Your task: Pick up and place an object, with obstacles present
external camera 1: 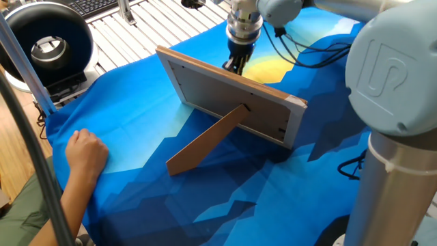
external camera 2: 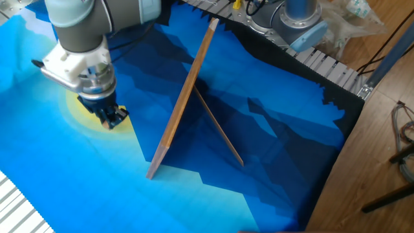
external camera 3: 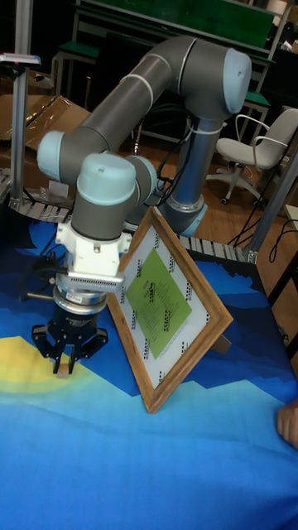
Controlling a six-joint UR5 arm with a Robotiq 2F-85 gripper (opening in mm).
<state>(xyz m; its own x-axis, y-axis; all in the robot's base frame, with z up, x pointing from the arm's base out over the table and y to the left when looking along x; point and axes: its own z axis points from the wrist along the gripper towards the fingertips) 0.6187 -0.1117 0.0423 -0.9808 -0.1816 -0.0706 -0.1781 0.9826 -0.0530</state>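
The picture frame obstacle (external camera 1: 232,102) stands on the blue cloth, leaning on its tan prop leg (external camera 1: 205,140). It shows edge-on in the other fixed view (external camera 2: 184,103) and from the front, with a green sheet, in the tall view (external camera 3: 170,306). My gripper (external camera 1: 235,65) hangs just behind the frame over the yellow patch of cloth. Its fingers (external camera 2: 115,120) point down, close together, with the tiny beige object (external camera 3: 62,363) pinched between the tips. The gripper (external camera 3: 64,364) is left of the frame's lower corner and apart from it.
A person's hand (external camera 1: 85,154) rests on the cloth at the near left edge, also seen in the tall view (external camera 3: 288,426). A black round device (external camera 1: 48,44) sits off the cloth at the far left. Cables (external camera 1: 300,55) trail behind the arm.
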